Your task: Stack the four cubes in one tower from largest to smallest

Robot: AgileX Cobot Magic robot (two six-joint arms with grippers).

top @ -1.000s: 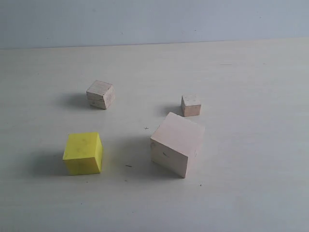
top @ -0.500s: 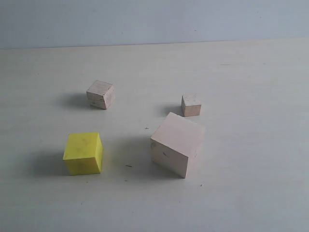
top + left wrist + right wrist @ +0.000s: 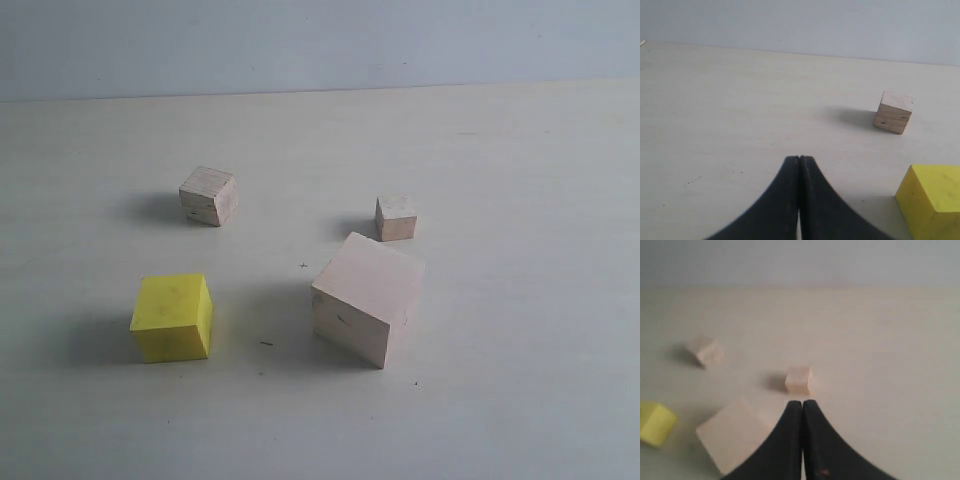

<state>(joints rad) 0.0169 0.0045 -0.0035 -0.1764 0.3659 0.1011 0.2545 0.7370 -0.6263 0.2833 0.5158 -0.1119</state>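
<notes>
Exterior view, clock bearings taken from the small dark mark (image 3: 303,265) near mid-table.

- Found the four cubes all resting flat on the table (image 3: 520,380), each separate, none stacked on another.
- Noted large pale wood cube (image 3: 367,298) at 4 o'clock, close to the mark, turned so that one vertical edge faces the camera.
- Noted yellow cube (image 3: 173,317) at 8 o'clock, well apart from the large one.
- Noted grainy wood cube (image 3: 208,195) at 10 o'clock, well apart from the yellow cube and at 12 o'clock from it.
- Noted tiny pale wood cube (image 3: 396,217) at 2 o'clock, near the large cube's far corner but not touching it.

Left wrist view:
- Found left pincer (image 3: 799,159) closed, black fingers pressed tip to tip, nothing between them.
- Seen hanging over bare table, touching no cube.
- Seen yellow cube near the fingers and off to one side, grainy cube farther out on that same side.

Right wrist view (soft focus):
- Found right pincer (image 3: 802,401) likewise closed, tips together, nothing gripped.
- Seen tiny cube just past the fingertips, contact not evident.
- Seen large cube beside the fingers, grainy and yellow cubes farther off on that side.
</notes>
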